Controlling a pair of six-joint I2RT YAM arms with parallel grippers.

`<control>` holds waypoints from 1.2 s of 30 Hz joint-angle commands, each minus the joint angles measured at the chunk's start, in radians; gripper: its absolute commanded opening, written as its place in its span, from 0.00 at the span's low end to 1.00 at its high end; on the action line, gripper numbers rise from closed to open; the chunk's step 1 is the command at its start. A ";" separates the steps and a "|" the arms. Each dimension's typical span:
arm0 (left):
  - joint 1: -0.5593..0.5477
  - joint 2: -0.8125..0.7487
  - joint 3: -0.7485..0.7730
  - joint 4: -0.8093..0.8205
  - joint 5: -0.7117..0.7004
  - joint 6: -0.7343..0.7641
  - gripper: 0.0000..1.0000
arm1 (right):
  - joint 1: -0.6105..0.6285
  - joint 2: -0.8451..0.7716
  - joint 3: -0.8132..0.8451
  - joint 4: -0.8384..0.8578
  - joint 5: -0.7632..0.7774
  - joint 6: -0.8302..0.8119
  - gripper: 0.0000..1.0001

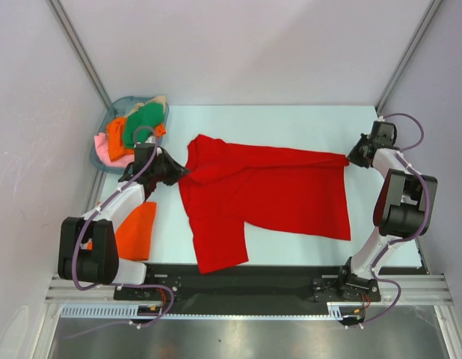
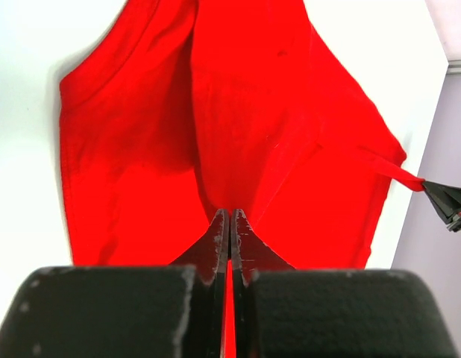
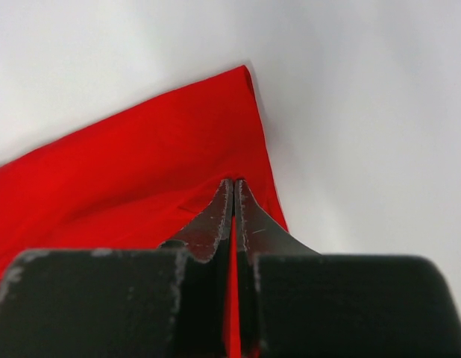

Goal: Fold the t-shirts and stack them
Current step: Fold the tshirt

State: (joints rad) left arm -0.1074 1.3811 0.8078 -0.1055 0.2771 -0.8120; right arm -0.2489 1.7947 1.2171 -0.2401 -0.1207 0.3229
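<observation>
T-shirts out on the tabletop [image 1: 291,127]: two. One red t-shirt [image 1: 268,194], strung between left gripper [image 1: 185,170] and right gripper [image 1: 349,158]. One folded orange t-shirt [image 1: 137,230], back of the left gripper toward its base.

Basket [image 1: 120,102]: one, just outboard of the left gripper. Heaped in it, four colours: pink piece [image 1: 104,146], orange piece [image 1: 117,129], green piece [image 1: 145,120], beige piece [image 1: 158,99].

Grippers: two.

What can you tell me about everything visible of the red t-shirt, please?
The red t-shirt is plain, soft, bright red cloth, short-sleeved, lying spread sideways and wrinkled on the pale table, one sleeve pointing toward the arms' bases. The left gripper pinches its collar end, the right gripper its far hem corner, both shut.
</observation>
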 commanded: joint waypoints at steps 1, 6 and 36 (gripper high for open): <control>-0.003 -0.025 -0.004 0.041 0.020 -0.007 0.00 | -0.006 -0.026 -0.007 0.025 0.024 0.007 0.00; -0.008 -0.027 -0.004 0.043 0.020 -0.001 0.00 | -0.006 -0.023 -0.010 -0.014 0.075 0.016 0.01; -0.100 0.510 0.626 -0.089 -0.242 0.398 0.60 | -0.023 0.222 0.177 0.044 -0.105 -0.010 0.70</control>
State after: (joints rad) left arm -0.2047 1.8458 1.3518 -0.1974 0.0559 -0.4755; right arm -0.2661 2.0232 1.3880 -0.2230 -0.2005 0.3214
